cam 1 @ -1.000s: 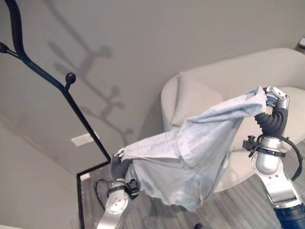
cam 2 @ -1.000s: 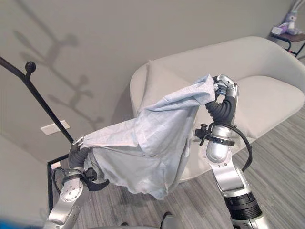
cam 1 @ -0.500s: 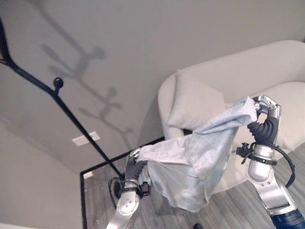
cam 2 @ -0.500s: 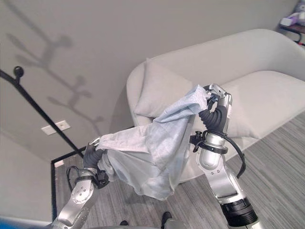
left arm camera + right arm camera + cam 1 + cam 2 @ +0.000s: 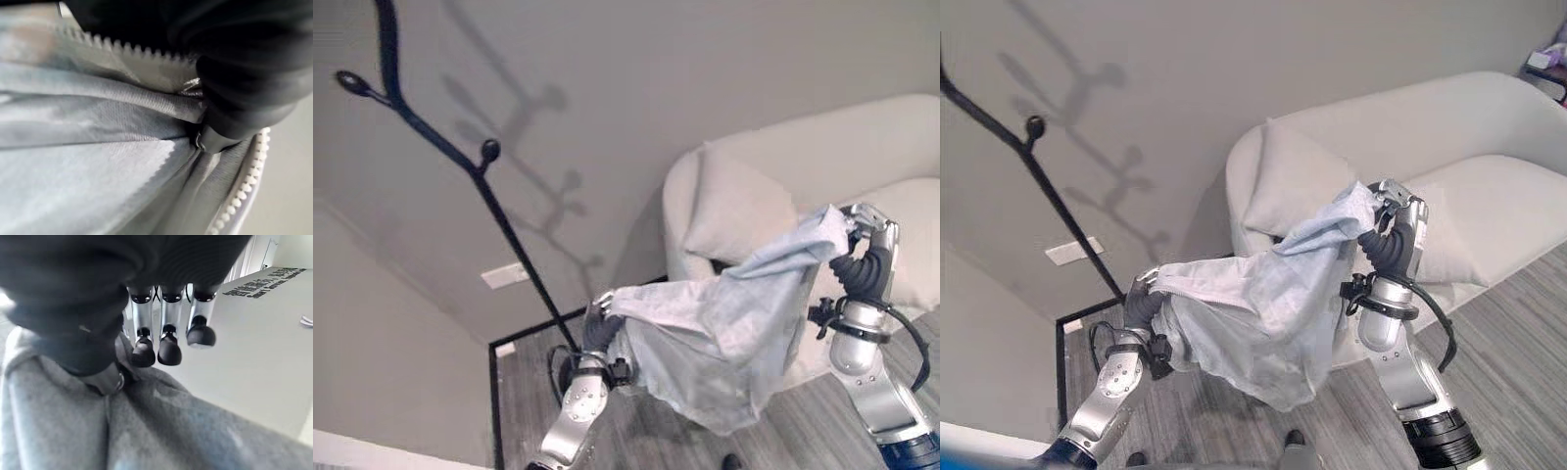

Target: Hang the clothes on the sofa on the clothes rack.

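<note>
One grey garment (image 5: 1263,313) hangs stretched between the left hand (image 5: 1143,294) and right hand (image 5: 1393,211), each pinching an end, before one sofa (image 5: 1489,157). The left wrist view alone shows its zip teeth (image 5: 244,186). One black rack (image 5: 460,166) stands far left.

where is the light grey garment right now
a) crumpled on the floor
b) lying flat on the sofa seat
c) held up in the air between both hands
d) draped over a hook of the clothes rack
c: the light grey garment hangs stretched between the left hand and the right hand, in front of the sofa, while the clothes rack stands bare off to the left.
</note>
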Tool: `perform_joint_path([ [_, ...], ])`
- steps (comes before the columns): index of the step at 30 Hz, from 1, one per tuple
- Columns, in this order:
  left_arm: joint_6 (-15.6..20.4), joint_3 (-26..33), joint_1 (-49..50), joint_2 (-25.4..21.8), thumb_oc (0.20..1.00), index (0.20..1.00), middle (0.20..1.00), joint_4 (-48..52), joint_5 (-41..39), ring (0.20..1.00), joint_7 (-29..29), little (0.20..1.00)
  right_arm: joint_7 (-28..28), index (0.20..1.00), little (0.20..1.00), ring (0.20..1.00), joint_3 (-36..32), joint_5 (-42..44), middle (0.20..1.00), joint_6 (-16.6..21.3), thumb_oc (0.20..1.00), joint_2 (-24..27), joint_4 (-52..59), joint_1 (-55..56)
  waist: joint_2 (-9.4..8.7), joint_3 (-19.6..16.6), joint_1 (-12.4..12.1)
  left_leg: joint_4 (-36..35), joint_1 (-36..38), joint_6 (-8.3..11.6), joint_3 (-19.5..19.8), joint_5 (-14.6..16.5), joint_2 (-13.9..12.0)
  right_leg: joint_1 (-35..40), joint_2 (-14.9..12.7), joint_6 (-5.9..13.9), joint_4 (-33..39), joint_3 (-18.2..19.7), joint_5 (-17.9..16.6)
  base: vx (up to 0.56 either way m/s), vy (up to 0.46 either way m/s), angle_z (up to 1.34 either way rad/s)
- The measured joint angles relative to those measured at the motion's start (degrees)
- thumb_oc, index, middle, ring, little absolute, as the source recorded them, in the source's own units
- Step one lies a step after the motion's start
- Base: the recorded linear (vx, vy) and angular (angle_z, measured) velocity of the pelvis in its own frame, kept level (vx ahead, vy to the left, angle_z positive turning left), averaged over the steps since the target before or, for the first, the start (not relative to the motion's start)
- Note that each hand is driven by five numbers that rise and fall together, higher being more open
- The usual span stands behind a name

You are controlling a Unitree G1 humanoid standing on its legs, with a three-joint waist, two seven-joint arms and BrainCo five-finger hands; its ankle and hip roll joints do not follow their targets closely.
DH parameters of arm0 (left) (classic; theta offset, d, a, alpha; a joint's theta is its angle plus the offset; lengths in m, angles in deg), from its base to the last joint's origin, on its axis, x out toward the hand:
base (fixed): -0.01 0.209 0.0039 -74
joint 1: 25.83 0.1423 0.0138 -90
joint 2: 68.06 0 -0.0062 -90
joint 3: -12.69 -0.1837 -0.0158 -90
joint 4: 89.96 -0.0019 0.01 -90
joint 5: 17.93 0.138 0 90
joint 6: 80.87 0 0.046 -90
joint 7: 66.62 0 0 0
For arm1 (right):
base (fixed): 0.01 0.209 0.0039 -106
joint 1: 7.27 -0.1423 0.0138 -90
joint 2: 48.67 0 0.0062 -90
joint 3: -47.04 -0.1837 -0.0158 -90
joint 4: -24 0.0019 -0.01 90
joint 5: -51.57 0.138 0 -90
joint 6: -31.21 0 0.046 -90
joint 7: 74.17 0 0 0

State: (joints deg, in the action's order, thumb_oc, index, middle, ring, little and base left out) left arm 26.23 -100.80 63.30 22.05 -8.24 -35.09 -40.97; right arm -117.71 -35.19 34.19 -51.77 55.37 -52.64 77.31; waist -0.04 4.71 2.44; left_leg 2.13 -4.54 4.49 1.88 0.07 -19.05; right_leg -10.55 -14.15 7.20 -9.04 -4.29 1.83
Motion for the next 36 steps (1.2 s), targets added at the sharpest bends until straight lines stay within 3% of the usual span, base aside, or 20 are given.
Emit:
perform_joint_path([
  [1,0.08,-0.48,0.13,0.31,0.2,0.2,0.2,0.31,0.0,0.2,0.2,0.2,0.04,0.2,0.2,0.2,-0.07,0.01,0.2,0.16,0.2,0.85,0.02,0.0,1.79,-0.76,0.06,0.01,0.37,-2.16,0.48,-0.35,0.22,0.38,0.25,1.79,1.4,0.74,-1.32,0.13,0.419,-0.14],
  [2,0.62,-0.88,0.02,0.49,0.2,0.2,0.2,0.24,0.01,0.2,0.26,0.2,0.11,0.2,0.2,0.2,-0.59,-0.11,0.2,0.88,0.2,0.58,-0.69,0.32,1.78,-0.71,0.35,-0.05,1.02,6.58,0.15,1.19,0.76,1.37,-1.03,3.97,3.03,2.09,-3.24,0.08,0.282,0.05],
  [3,0.72,-0.88,-0.17,-0.25,0.2,0.2,0.2,-1.12,-0.01,0.2,0.33,0.2,0.11,0.2,0.2,0.2,-0.55,0.15,0.2,0.87,0.2,-2.86,-1.5,2.46,-2.38,-0.49,0.41,0.86,1.43,8.28,-0.42,1.69,5.25,3.81,-4.98,4.1,5.93,4.5,-4.33,0.09,0.483,0.21],
  [4,0.52,-1.78,0.47,-1.56,0.2,0.2,0.2,-1.79,-0.04,0.2,0.55,0.2,0.91,0.2,0.2,0.2,0.01,0.16,0.2,0.79,0.2,-5.67,-1.19,6.61,-4.17,-1.03,0.21,1.86,1.12,6.31,-1.44,2.61,8.1,6.24,-6.64,3.74,8.27,4.61,-3.58,0.06,0.486,0.38],
  [5,0.6,-1.99,0.11,-2.77,0.2,0.2,0.2,-1.71,0.0,0.2,0.82,0.2,1.15,0.2,0.2,0.2,-0.37,0.17,0.2,0.79,0.2,-7.0,-0.64,7.83,-5.61,-1.29,0.14,3.61,0.21,5.46,-1.26,3.08,9.93,7.76,-5.73,2.66,7.83,3.61,-6.72,0.06,0.64,0.15],
  [6,0.59,-3.24,-1.15,-4.2,0.2,0.2,0.2,-2.43,0.17,0.2,1.11,0.2,1.16,0.2,0.2,0.2,-1.19,0.21,0.2,0.79,0.2,-9.2,-0.5,7.6,-6.36,-1.36,-0.75,6.65,-1.33,3.58,-2.36,5.29,12.53,7.66,-8.46,0.09,8.48,2.47,-11.26,0.0,0.544,0.08],
  [9,0.69,-4.95,-4.21,-4.68,0.2,0.2,0.2,-3.27,3.49,0.2,1.78,0.2,1.29,0.2,0.2,0.2,-3.83,-0.08,0.2,0.61,0.2,-8.32,-0.59,8.46,-5.27,-1.09,-0.87,11.87,-4.5,-0.28,-4.23,7.94,16.32,4.51,-11.86,0.37,6.98,4.74,-21.3,-0.02,0.512,-0.01],
  [10,0.68,-5.31,-5.22,-5.15,0.2,0.2,0.2,-3.27,5.27,0.2,2.06,0.2,1.03,0.2,0.2,0.2,-5.55,-0.06,0.2,0.46,0.2,-8.55,-0.54,9.04,-5.14,-1.05,-0.26,13.23,-5.81,-2.31,-4.53,9.09,17.6,3.37,-12.89,-1.62,6.38,4.8,-24.32,-0.07,0.347,0.07],
  [13,0.83,-4.42,-6.15,-7.85,0.2,0.2,0.2,-1.87,9.04,0.2,4.54,0.2,0.18,0.2,0.2,0.2,-4.45,-0.12,0.2,-0.58,0.2,-9.05,-0.59,7.29,-6.37,-0.47,0.37,13.18,-6.06,-4.97,-8.47,8.42,20.49,-0.88,-15.37,-6.82,6.73,3.92,-31.47,-0.07,0.288,-0.31],
  [14,0.87,-3.71,-6.08,-8.56,0.2,0.2,0.2,-1.58,9.82,0.2,4.98,0.2,0.09,0.2,0.2,0.2,-3.68,-0.16,0.2,-0.58,0.2,-9.64,-0.69,6.58,-6.59,-0.14,-0.32,12.51,-5.76,-5.52,-9.84,8.18,20.46,-1.25,-16.24,-5.39,6.31,0.63,-29.74,-0.04,0.492,-0.8],
  [15,0.87,-2.98,-5.61,-9.11,0.2,0.2,0.2,-0.41,10.56,0.2,6.24,0.2,-0.08,0.2,0.2,0.2,-3.46,-0.17,0.2,-0.58,0.2,-10.32,-0.28,6.61,-6.29,0.31,-1.21,12.11,-5.17,-6.71,-11.15,7.6,21.83,0.35,-14.06,-0.4,3.46,-4.53,-25.94,-0.03,0.584,-0.65],
  [16,0.94,-2.48,-5.66,-9.54,0.2,0.2,0.2,0.27,11.27,0.2,6.64,0.2,-0.08,0.2,0.2,0.2,-3.43,-0.2,0.2,-0.58,0.2,-10.97,-0.29,5.6,-6.24,1.17,-1.33,11.17,-4.74,-7.7,-12.47,7.4,22.62,-0.12,-14.35,-3.0,3.39,-5.21,-28.21,0.03,0.531,-0.43],
  [17,0.94,-2.35,-5.36,-9.26,0.2,0.2,0.2,0.67,12.14,0.2,6.57,0.2,-0.09,0.2,0.2,0.2,-3.53,-0.21,0.2,-0.56,0.2,-10.76,0.0,5.65,-5.36,2.43,-0.77,8.25,-2.46,-9.66,-12.1,6.04,23.33,-0.38,-14.49,-3.51,1.52,-4.02,-28.52,0.06,0.268,-0.17],
  [18,0.93,-1.87,-4.0,-8.85,0.2,0.2,0.2,1.43,13.63,0.2,6.24,0.2,-0.11,0.2,0.2,0.2,-3.73,-0.6,0.2,-0.54,0.2,-10.35,-0.38,6.24,-3.62,3.29,-0.87,3.86,0.73,-10.57,-12.3,4.62,22.17,-0.72,-11.33,3.56,-3.63,-0.86,-16.45,0.07,0.241,-0.19],
  [19,0.94,-1.62,-2.62,-9.11,0.2,0.2,0.2,3.43,14.09,0.2,5.8,0.2,-0.12,0.2,0.2,0.2,-4.39,-0.76,0.2,-0.55,0.2,-9.4,-0.37,6.77,-2.05,3.22,-0.95,0.27,2.64,-10.95,-12.47,3.17,21.47,-1.49,-7.05,3.93,-8.43,0.71,-8.84,0.07,0.191,-0.25],
  [22,1.2,0.24,-2.07,-9.42,0.2,0.2,0.2,8.89,17.1,0.2,5.52,0.2,-1.22,0.2,0.2,0.2,-7.64,-1.06,0.2,-0.52,0.2,-6.63,0.79,6.35,-1.73,2.73,-1.12,-3.93,4.25,-11.0,-12.56,1.33,22.67,-0.08,0.03,2.77,-11.21,-0.79,1.04,0.05,0.114,-0.06],
  [26,1.19,0.18,-5.03,-9.49,0.2,0.2,0.2,9.85,21.05,0.2,5.45,0.2,-2.18,0.2,0.2,0.2,-9.73,-3.0,0.2,-0.4,0.2,-5.12,3.29,4.52,-1.44,2.17,-0.15,-5.07,5.25,-9.7,-11.98,-0.03,23.26,5.35,2.7,1.97,-1.45,-0.65,1.83,0.06,0.017,0.01],
  [30,1.16,0.09,-7.55,-9.14,0.2,0.2,0.2,9.63,23.11,0.2,5.52,0.2,-3.02,0.2,0.2,0.2,-9.74,-3.08,0.2,-0.48,0.2,-4.91,3.55,0.68,-0.39,1.77,2.22,-6.97,7.23,-9.96,-10.23,-1.02,21.48,2.75,3.86,3.03,-7.42,2.24,3.62,0.06,-0.052,0.14],
  [34,1.2,-0.03,-10.8,-9.04,0.2,0.2,0.2,8.69,25.29,0.2,6.32,0.2,-4.19,0.2,0.2,0.2,-9.68,-5.2,0.2,-0.51,0.2,-3.65,3.83,-2.44,-1.21,1.17,3.17,-7.11,7.83,-9.77,-8.44,-0.71,21.09,0.15,3.44,3.36,1.21,10.26,-1.74,0.08,-0.071,0.26],
  [36,1.22,-0.15,-11.69,-9.36,0.2,0.2,0.2,7.72,27.27,0.2,6.9,0.2,-4.55,0.2,0.2,0.2,-9.73,-5.27,0.2,-0.48,0.2,-2.92,3.71,-4.3,-2.71,0.74,3.78,-7.57,8.94,-8.46,-6.87,-0.56,21.15,0.03,2.97,3.4,5.97,11.78,-5.43,0.11,-0.12,0.54],
])
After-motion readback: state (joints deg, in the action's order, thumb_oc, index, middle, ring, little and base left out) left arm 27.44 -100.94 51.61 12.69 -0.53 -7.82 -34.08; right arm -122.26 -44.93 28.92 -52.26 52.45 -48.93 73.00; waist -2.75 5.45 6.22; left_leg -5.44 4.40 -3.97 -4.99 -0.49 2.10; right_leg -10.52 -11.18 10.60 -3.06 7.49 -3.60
